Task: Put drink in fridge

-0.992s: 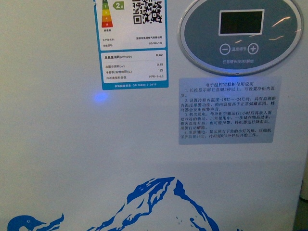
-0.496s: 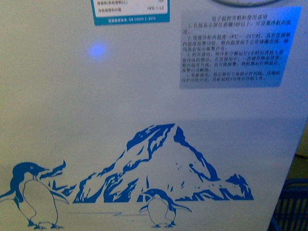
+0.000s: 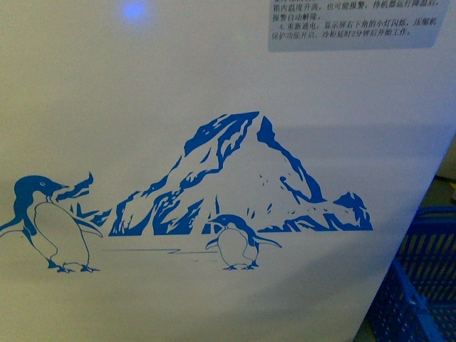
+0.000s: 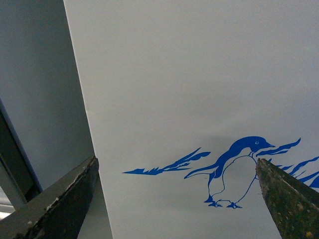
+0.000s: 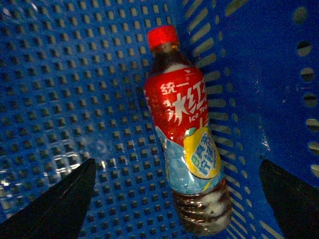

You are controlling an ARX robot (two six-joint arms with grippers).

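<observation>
Drink: a clear plastic bottle [image 5: 182,124] of dark amber tea, lying on its side on the floor of the blue mesh basket [image 5: 60,74], close along one of the basket's walls.
Drink details: red cap [image 5: 163,36]; red label with white writing, with a pale blue and yellow patch towards the base; liquid shows at the neck and at the base.
Right gripper [image 5: 177,162]: hangs above the bottle with the jaws released and spread wide. One dark finger shows on each side of the bottle, and neither touches it.
Left gripper [image 4: 177,160]: faces the fridge's front wall with the jaws released and wide apart, nothing between them.
Fridge [image 3: 214,85]: its white front wall fills the front view. The lid and the inside are out of sight.
Picture on fridge: a blue iceberg [image 3: 242,178] with a large penguin [image 3: 50,224] to its left and a small penguin [image 3: 239,242] in front of it. The left wrist view shows one penguin [image 4: 234,172].
Sticker: a grey instruction label [image 3: 356,25] at the upper right of the fridge front, cut off by the frame.
Light: a soft blue spot [image 3: 133,10] on the fridge wall near the top edge.
Basket in front view: its blue mesh [image 3: 420,285] stands just beside the fridge's right corner, low down.
Beside fridge: a grey panel [image 4: 40,89] runs along the fridge's side edge in the left wrist view.
</observation>
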